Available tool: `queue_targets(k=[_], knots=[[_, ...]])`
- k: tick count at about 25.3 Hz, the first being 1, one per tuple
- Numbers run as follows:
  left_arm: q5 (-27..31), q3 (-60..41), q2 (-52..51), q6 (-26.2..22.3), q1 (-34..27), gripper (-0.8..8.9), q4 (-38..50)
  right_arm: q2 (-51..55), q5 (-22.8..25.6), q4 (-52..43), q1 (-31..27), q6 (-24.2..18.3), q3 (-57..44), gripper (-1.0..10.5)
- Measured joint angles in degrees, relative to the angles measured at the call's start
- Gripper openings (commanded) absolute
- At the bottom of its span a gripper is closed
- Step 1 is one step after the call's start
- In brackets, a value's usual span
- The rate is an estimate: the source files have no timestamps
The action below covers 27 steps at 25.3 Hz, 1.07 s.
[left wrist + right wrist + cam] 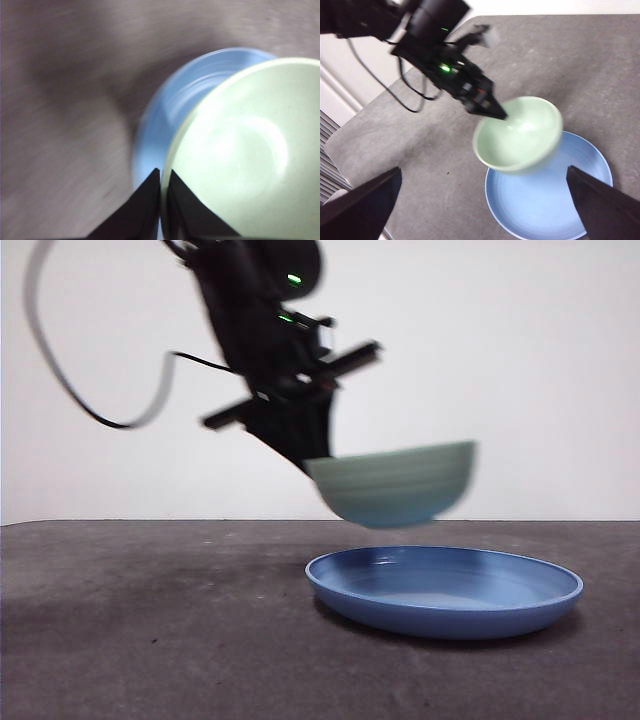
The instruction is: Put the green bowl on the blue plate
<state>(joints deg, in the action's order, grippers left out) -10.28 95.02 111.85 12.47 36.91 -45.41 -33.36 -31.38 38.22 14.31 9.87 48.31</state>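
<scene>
mint-green ridged bowl (pixel 395 485), blue plate (pixel 445 592)

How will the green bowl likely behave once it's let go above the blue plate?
The green bowl looks rigid and glossy, so it probably slides easily. The left gripper pinches only its rim, and the bowl hangs tilted and clear of the blue plate, so it may rock or clatter if dropped. Its base looks narrow; it could skate on the plate's smooth floor.
</scene>
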Motion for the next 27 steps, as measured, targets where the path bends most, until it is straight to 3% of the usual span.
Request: queue_targets(k=[5, 8, 17, 20, 23, 27], knots=[[0.15, 5.03, 6.43, -0.17, 3.21, 0.08, -0.22, 0.0, 0.0, 0.09, 0.0, 0.04, 0.0, 5.9], [3.5, 6.19, 8.81, -0.33, 4.83, 0.08, -0.26, 0.0, 0.0, 0.48, 0.0, 0.07, 0.0, 5.9], [3.93, 6.75, 10.56, -1.22, 4.98, 0.15, -2.54, 0.0, 0.0, 1.29, 0.0, 0.07, 0.0, 5.9], [3.96, 7.52, 10.93, -1.22, 5.01, 1.76, -2.86, 0.0, 0.0, 1.38, 0.0, 0.07, 0.0, 5.9], [3.98, 10.75, 11.3, -1.25, 5.01, 4.11, -5.18, 0.0, 0.0, 1.38, 0.0, 0.07, 0.0, 5.9], [4.0, 18.91, 11.3, -2.67, 5.01, 4.51, -12.87, 0.0, 0.0, 1.38, 0.0, 0.07, 0.0, 5.9]])
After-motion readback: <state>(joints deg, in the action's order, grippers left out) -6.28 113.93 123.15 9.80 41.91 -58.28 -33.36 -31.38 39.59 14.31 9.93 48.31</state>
